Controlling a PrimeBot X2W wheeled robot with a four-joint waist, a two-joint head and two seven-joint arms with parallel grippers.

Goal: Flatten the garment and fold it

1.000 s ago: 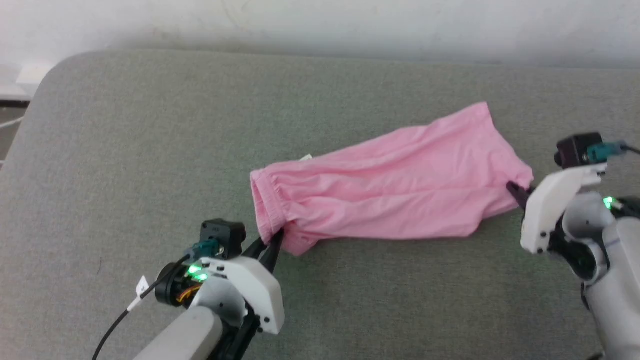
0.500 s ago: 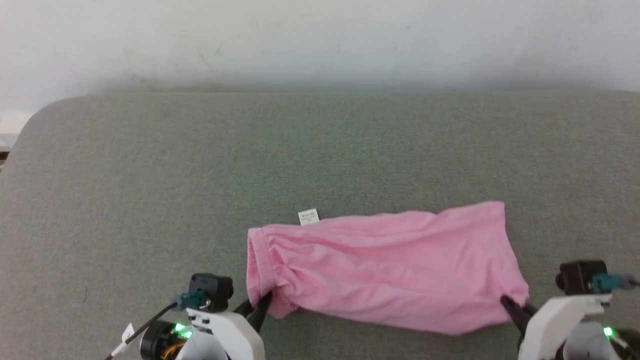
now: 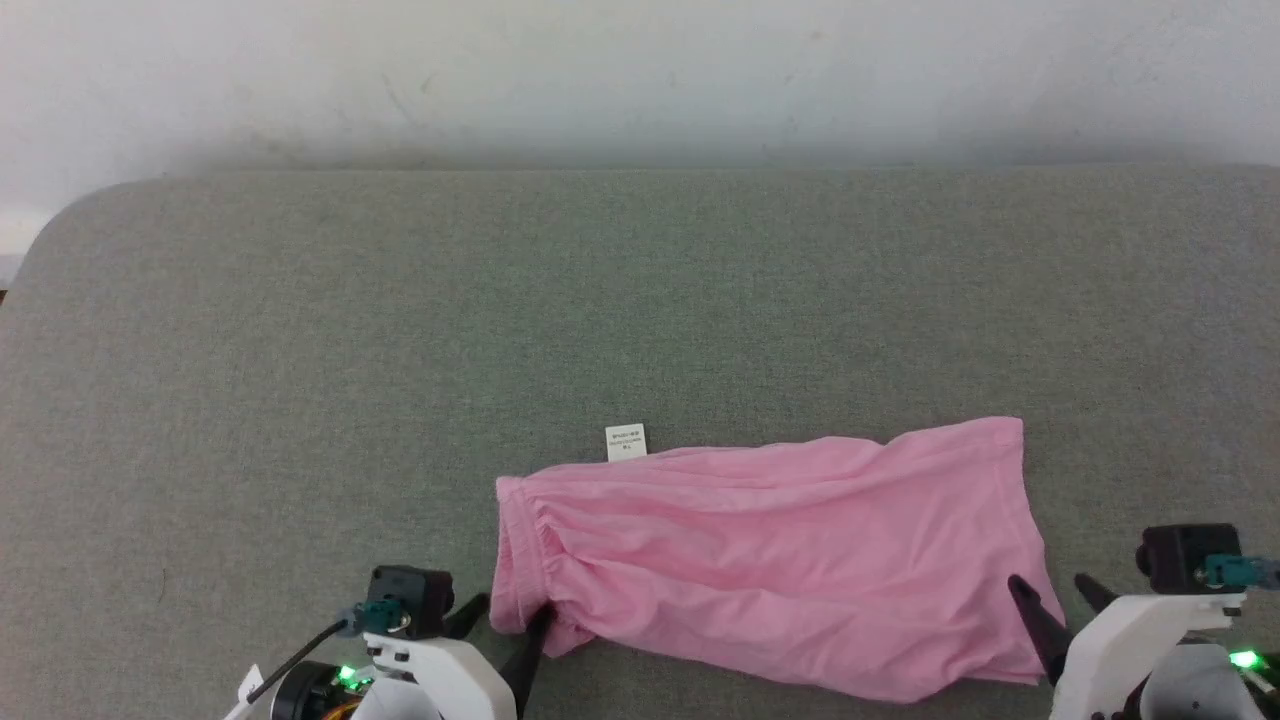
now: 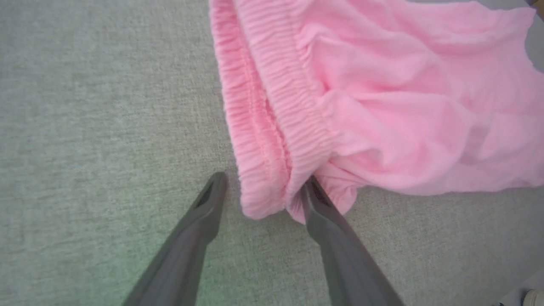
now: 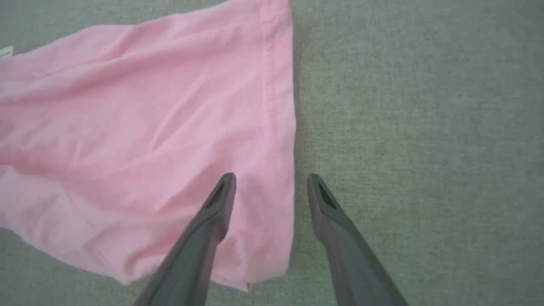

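Note:
The garment, light pink shorts, lies lengthwise on the grey-green cushion, its gathered waistband to the left and its leg hem to the right. A small white label tag sticks out at its far edge. My left gripper stands open at the waistband's near corner, which sits between the spread fingers. My right gripper is open over the hem's near corner, one finger above the fabric and one above the cushion.
The grey-green cushion spreads wide to the left of the shorts and beyond them. A pale wall runs along its far edge. Its rounded corner is at the upper left.
Both grippers have opened and let go of the shorts, which now lie on the cushion. The head camera has tilted, so the whole scene sits lower than a second ago.

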